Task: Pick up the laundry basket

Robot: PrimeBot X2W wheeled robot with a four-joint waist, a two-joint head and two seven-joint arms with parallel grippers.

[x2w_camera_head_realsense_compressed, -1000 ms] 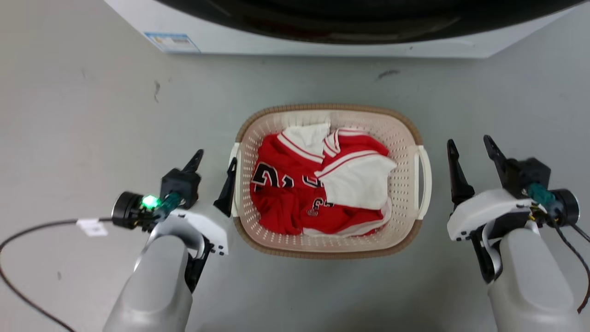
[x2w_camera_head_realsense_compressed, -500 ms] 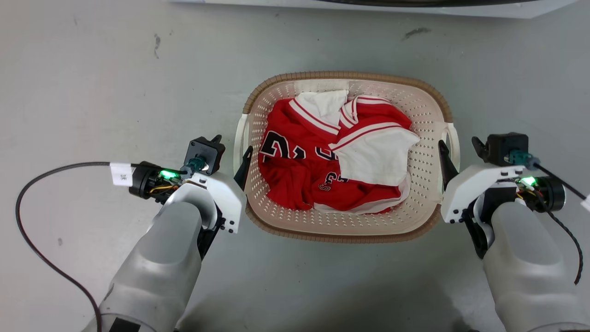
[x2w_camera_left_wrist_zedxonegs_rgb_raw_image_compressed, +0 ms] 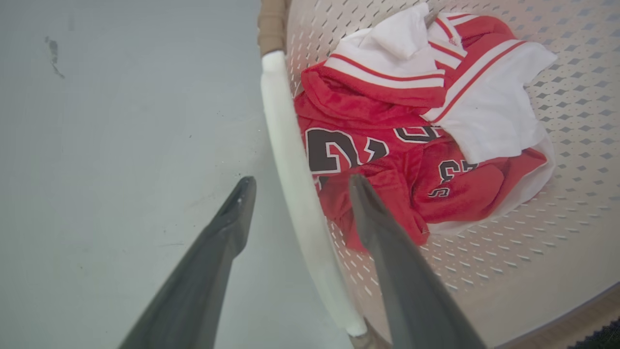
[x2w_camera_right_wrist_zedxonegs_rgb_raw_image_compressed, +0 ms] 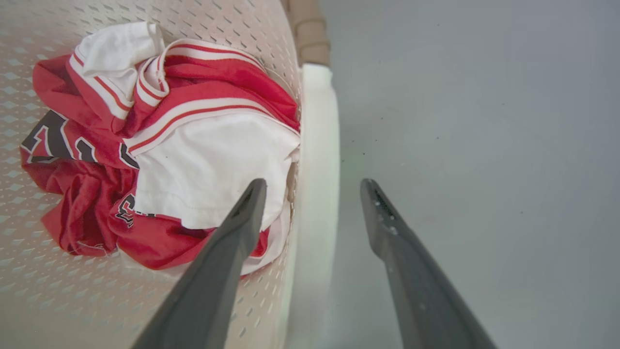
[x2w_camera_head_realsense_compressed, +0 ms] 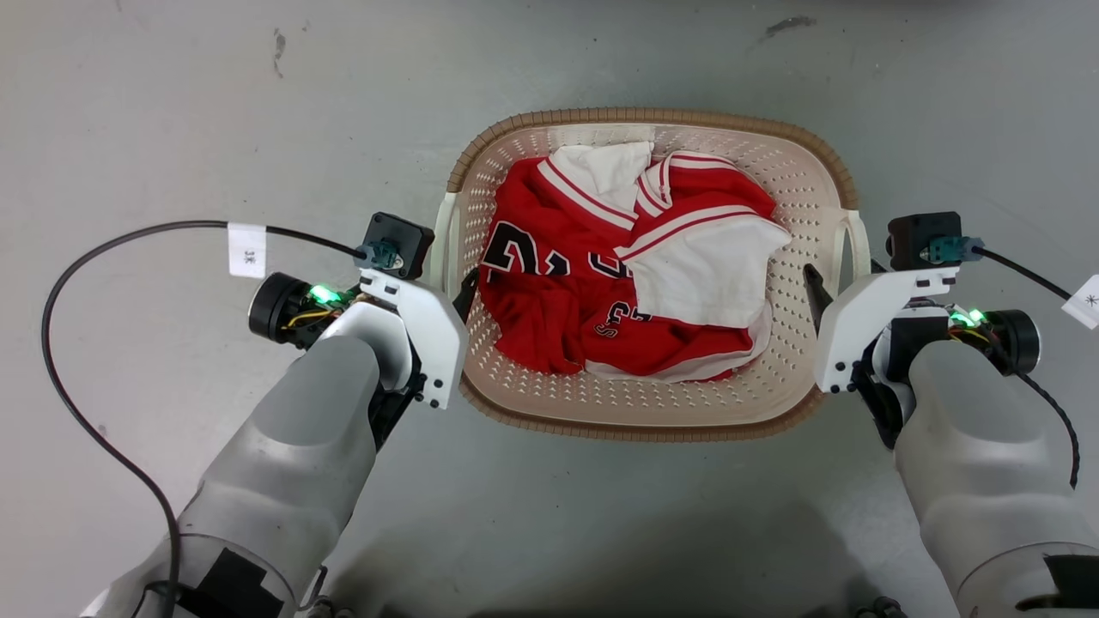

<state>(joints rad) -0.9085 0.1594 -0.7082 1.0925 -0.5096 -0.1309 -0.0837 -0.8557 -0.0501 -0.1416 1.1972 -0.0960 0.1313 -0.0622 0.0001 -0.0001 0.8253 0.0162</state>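
Head view looks down on the laundry basket (x2w_camera_head_realsense_compressed: 652, 114), which sits on the grey floor (x2w_camera_head_realsense_compressed: 172, 129) straight ahead of the robot, between its two pale forearms. It is cream and perforated, with a brown woven-look rim. A crumpled red-and-white jersey (x2w_camera_head_realsense_compressed: 601, 283) with dark numerals lies in the basket, covering most of its bottom.

Left wrist view shows the left end effector (x2w_camera_left_wrist_zedxonegs_rgb_raw_image_compressed: 301, 180) at the basket's left side with its two dark fingers spread apart. The white left handle (x2w_camera_left_wrist_zedxonegs_rgb_raw_image_compressed: 290, 160) runs up between them. One finger (x2w_camera_left_wrist_zedxonegs_rgb_raw_image_compressed: 387, 252) reaches inside the basket, over the red cloth. The other finger (x2w_camera_left_wrist_zedxonegs_rgb_raw_image_compressed: 213, 252) hangs outside the basket, over bare floor. Neither finger is pressed against the handle as far as this view tells.

Right wrist view shows the same on the basket's other side. The right end effector (x2w_camera_right_wrist_zedxonegs_rgb_raw_image_compressed: 314, 183) is also spread wide, with the white right handle (x2w_camera_right_wrist_zedxonegs_rgb_raw_image_compressed: 317, 145) between its fingers. Its inner finger (x2w_camera_right_wrist_zedxonegs_rgb_raw_image_compressed: 227, 252) is inside the basket, over the white part of the jersey, and its outer finger (x2w_camera_right_wrist_zedxonegs_rgb_raw_image_compressed: 402, 261) is outside, above the floor. A gap shows between the outer finger and the handle. Whether the inner finger touches the handle or the cloth cannot be told.

A black cable (x2w_camera_head_realsense_compressed: 51, 343) loops over the floor to the left of the basket, out beyond the left arm.
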